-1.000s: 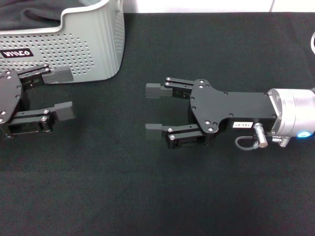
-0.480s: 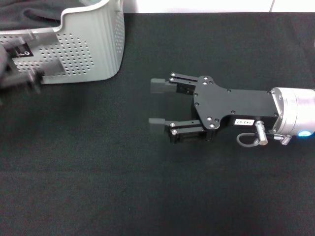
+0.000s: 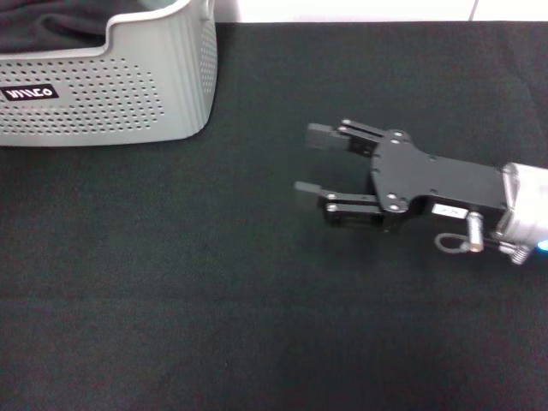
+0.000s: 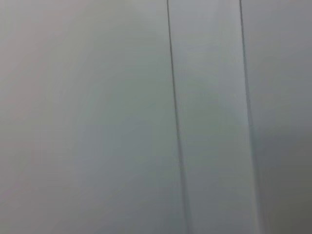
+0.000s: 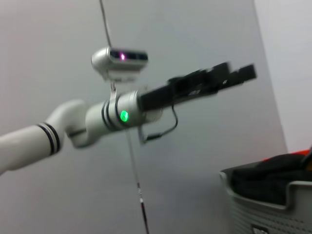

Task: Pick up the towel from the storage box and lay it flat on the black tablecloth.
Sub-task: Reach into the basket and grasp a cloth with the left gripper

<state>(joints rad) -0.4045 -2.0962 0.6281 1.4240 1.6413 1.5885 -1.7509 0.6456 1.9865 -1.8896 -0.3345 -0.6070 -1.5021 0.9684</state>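
Note:
The storage box (image 3: 128,86) stands at the back left of the black tablecloth (image 3: 214,300). Dark grey fabric (image 3: 51,21) fills its top. In the right wrist view the storage box (image 5: 263,204) shows the dark fabric with a thin orange strip of the towel (image 5: 287,157) above it. My right gripper (image 3: 312,160) is open and empty, low over the cloth to the right of the box. My left gripper (image 5: 219,78) is out of the head view. The right wrist view shows it raised high in the air, above and beside the box.
A white strip (image 3: 342,10) runs behind the cloth's far edge. The left wrist view shows only a pale wall (image 4: 97,117) with thin vertical lines. A small camera unit (image 5: 119,61) with a lit dot sits on top of my left arm's wrist.
My left gripper has moved up over the box and out of the head view. My right gripper has drawn back to the right, still open.

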